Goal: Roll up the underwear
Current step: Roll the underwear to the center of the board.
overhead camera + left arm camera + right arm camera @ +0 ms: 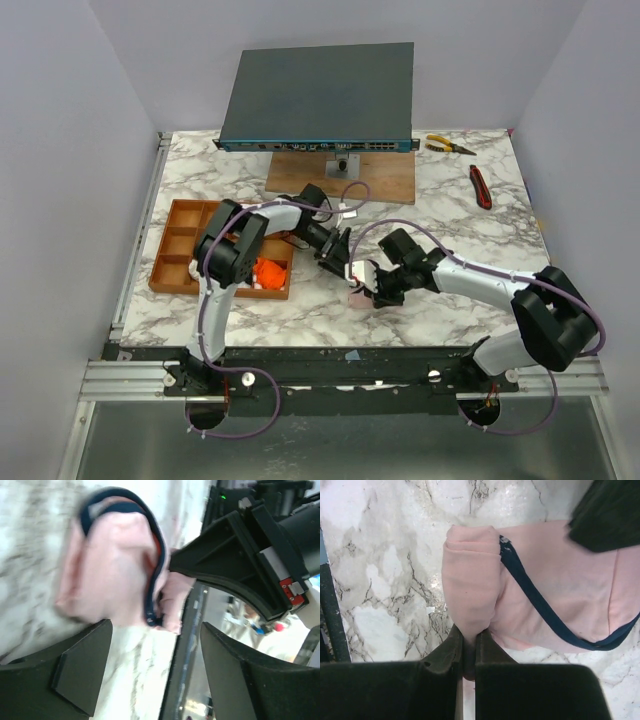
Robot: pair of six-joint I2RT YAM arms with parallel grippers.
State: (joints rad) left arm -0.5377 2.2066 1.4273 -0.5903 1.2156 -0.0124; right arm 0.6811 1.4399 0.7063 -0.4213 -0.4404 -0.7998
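A pale pink underwear with dark edging (356,296) lies bunched on the marble table in front of the arms. My right gripper (370,286) is shut on a rolled fold of it at its near edge, seen closely in the right wrist view (468,636) with the garment (555,590) spread beyond. My left gripper (343,262) is open and empty just over the garment's far side; in the left wrist view (156,630) the pink cloth (110,575) sits beyond the fingers. An orange underwear (268,272) lies in the tray.
The orange-brown compartment tray (180,245) stands at the left, under the left arm. A dark flat box (320,95) on a wooden board (385,185) stands at the back. Yellow-handled pliers (448,146) and a red knife (481,186) lie at the back right.
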